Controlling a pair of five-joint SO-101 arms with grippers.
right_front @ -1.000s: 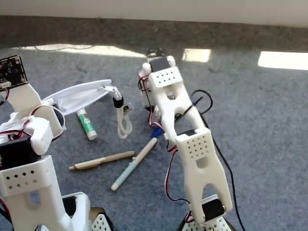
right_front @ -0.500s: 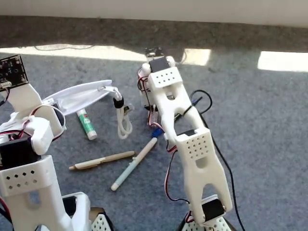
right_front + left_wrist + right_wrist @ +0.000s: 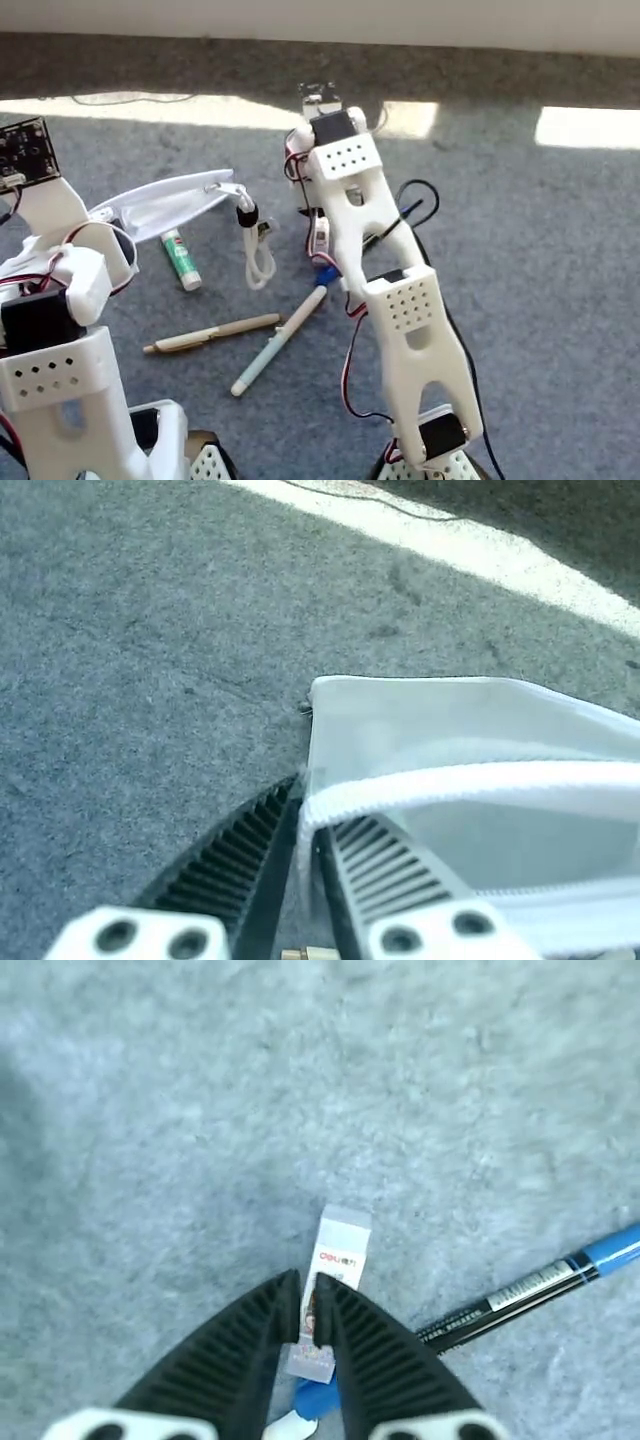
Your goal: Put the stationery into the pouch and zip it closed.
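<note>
Your left tool (image 3: 308, 805) is clamped on the pouch's (image 3: 450, 730) edge. Your right tool (image 3: 306, 1280) is above an eraser (image 3: 342, 1240) on the carpet (image 3: 150, 1110), beside a blue-tipped pen (image 3: 530, 1285). A glue stick (image 3: 181, 258), tan pen (image 3: 213, 334) and white pen (image 3: 280, 340) lie near the pouch.

We've got a plain grey carpet (image 3: 540, 250) under everything. The pouch (image 3: 450, 730) pinched in the left gripper (image 3: 303, 805) is white and a bit see-through, with a white woven edge. Both grippers are black and ribbed, on white mounts. The eraser (image 3: 340, 1250) under the right gripper (image 3: 305, 1290) is white with red print, and just beside it there's 1 black-and-blue pen (image 3: 530, 1282). Between the 2 arms we see 1 white glue stick (image 3: 181, 258) with a green label, 1 beige pen (image 3: 212, 334) and 1 pale mint marker (image 3: 278, 342).
</note>
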